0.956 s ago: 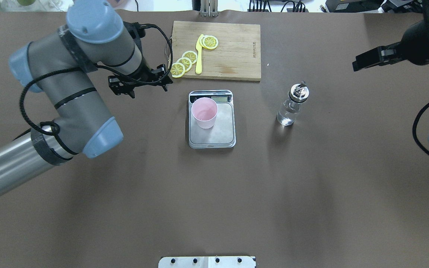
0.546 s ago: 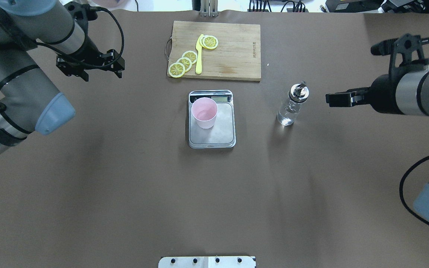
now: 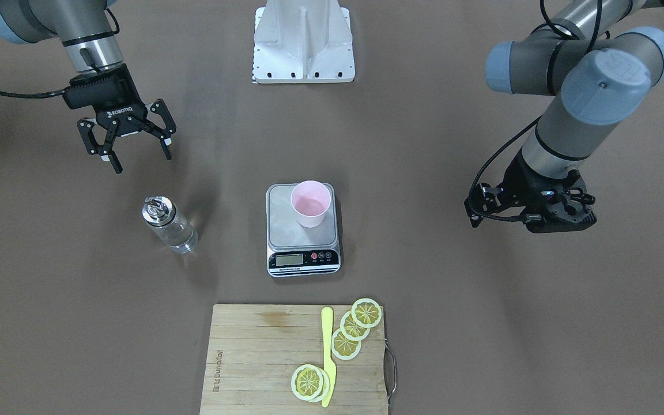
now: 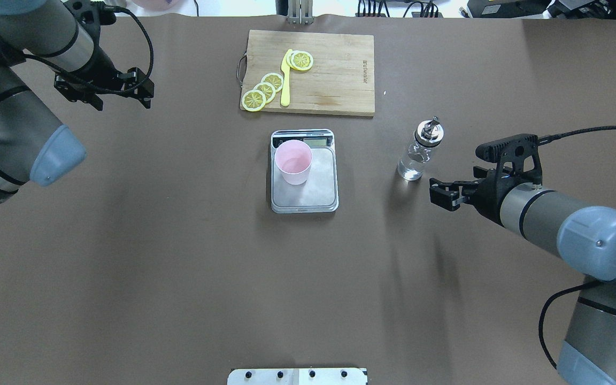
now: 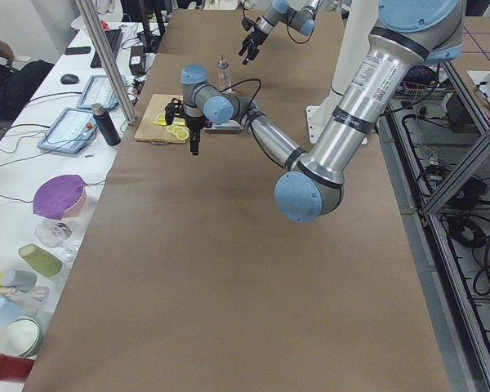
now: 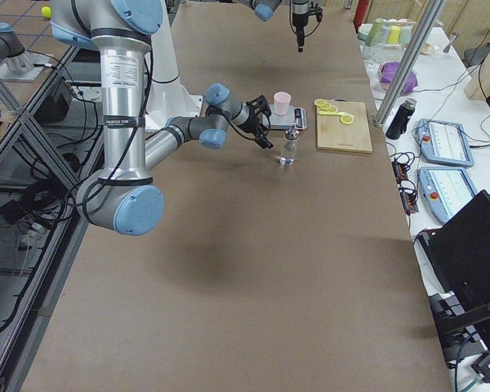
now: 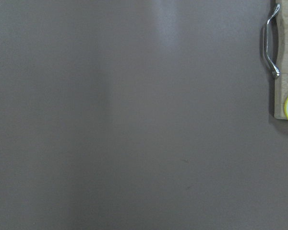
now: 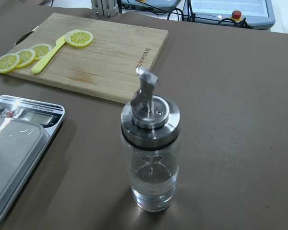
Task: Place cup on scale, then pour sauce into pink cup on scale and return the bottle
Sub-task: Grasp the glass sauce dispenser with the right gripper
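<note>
**Open beside the bottle, gripping nothing**

Spread wide at the right gripper (image 3: pixel 143 161), with nothing between the fingers (image 3: pixel 114 163). Poised near the bottle (image 4: pixel 417 152) without touching it. Standing upright on the table (image 4: pixel 179 267), off to one side of the scale (image 4: pixel 316 195), with clear sauce (image 8: pixel 152 187) only in its lower part. Sitting on the scale's platform, near the middle: the pink cup (image 4: pixel 293 161). Spread apart too at the left gripper (image 4: pixel 122 102), and empty. Hanging above bare table beside the handle end of the cutting board (image 4: pixel 335 75), well apart from cup and bottle.
</note>
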Available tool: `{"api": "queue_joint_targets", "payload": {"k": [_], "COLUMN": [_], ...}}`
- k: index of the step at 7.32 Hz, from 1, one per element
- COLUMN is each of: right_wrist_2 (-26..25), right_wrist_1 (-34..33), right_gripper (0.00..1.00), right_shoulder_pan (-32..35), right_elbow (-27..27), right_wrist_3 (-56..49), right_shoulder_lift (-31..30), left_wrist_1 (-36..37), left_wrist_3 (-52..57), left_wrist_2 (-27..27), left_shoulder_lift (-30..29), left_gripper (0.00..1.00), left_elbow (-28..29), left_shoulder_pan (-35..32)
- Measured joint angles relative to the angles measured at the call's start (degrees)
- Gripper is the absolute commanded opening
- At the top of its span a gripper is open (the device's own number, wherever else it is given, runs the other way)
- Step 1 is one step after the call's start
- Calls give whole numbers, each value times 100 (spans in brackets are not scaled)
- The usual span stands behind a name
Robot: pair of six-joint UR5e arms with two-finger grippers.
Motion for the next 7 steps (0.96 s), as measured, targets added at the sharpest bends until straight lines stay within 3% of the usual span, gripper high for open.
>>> {"api": "queue_joint_targets", "payload": {"k": [3, 7], "right_wrist_2": [-889, -1370], "right_wrist_1": [1045, 1183], "right_gripper": [99, 98], "right_shoulder_pan": [-306, -392], "right_elbow": [-1064, -1715], "right_wrist_3": [-5, -74], "right_shoulder_lift": [297, 794], "left_wrist_1": [-6, -9], "left_wrist_3": [5, 5], "left_wrist_2": [24, 25], "left_shoulder_lift": [3, -2], "left_gripper": [99, 99], "left_elbow": [63, 117], "left_shoulder_pan": [-4, 2]}}
